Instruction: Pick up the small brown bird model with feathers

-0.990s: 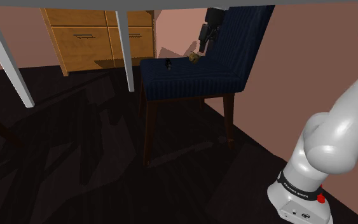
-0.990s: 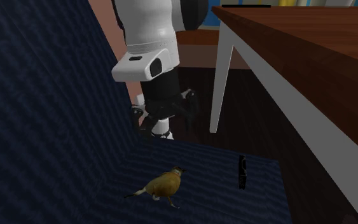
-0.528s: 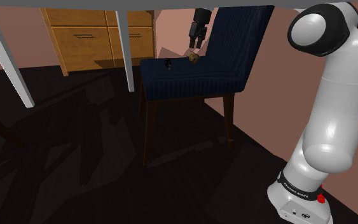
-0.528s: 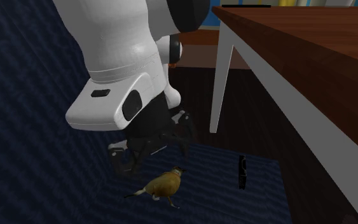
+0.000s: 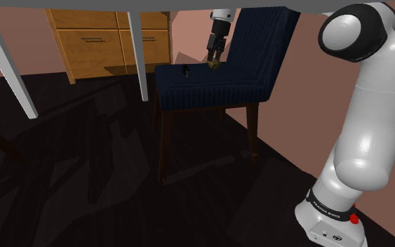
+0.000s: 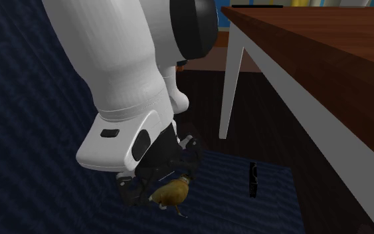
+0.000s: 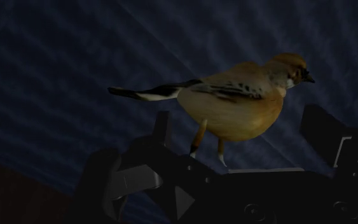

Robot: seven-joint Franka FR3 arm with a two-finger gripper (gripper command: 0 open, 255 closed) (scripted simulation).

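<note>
The bird [image 7: 234, 105] stood on the navy chair seat [image 6: 235, 207]. The wrist view showed its dark tail and pale legs; in the second exterior view the gripper [image 6: 160, 191] half covered them. The jaws were wide, flanking the bird without touching it

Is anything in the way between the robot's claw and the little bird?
No, nothing visible is. The open gripper straddles the bird on the blue chair seat, one finger on either side, not touching it. The small black object lies apart on the seat.
</note>
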